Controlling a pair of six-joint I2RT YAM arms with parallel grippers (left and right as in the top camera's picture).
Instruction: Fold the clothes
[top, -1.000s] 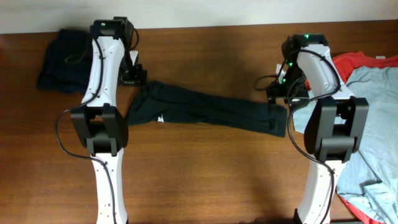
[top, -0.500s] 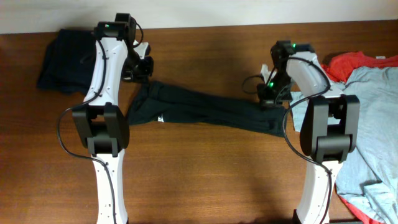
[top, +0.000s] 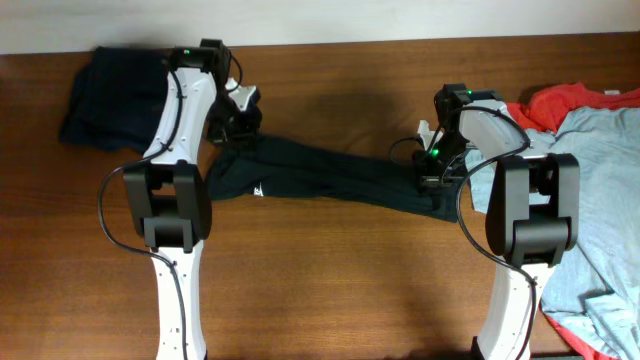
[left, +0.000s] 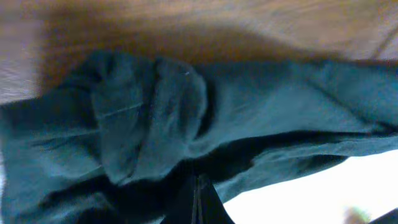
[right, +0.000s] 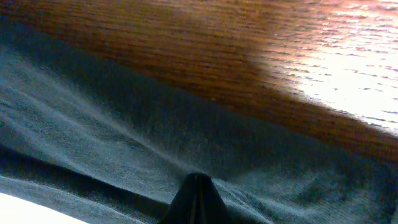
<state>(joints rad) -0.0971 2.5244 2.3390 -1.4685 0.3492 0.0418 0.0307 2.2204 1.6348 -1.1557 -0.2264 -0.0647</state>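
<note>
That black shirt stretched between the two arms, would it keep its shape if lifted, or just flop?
Probably flop: the black shirt lies bunched in soft folds and creases. Lifted by its ends, at the left gripper and right gripper, its middle would likely sag. The thin cloth looks light, and its matte weave seems unlikely to slip.

Both arms have long white shells with rounded edges, joined by black, block-shaped joint housings. The right arm (top: 520, 135) shows a small green light just behind the end effector. Thin black cables loop out beside the white links. The left end effector (top: 238, 112) and the right end effector (top: 430, 172) are black. In the wrist views the fingers (left: 186, 208) appear only as a dark, narrow wedge.
</note>
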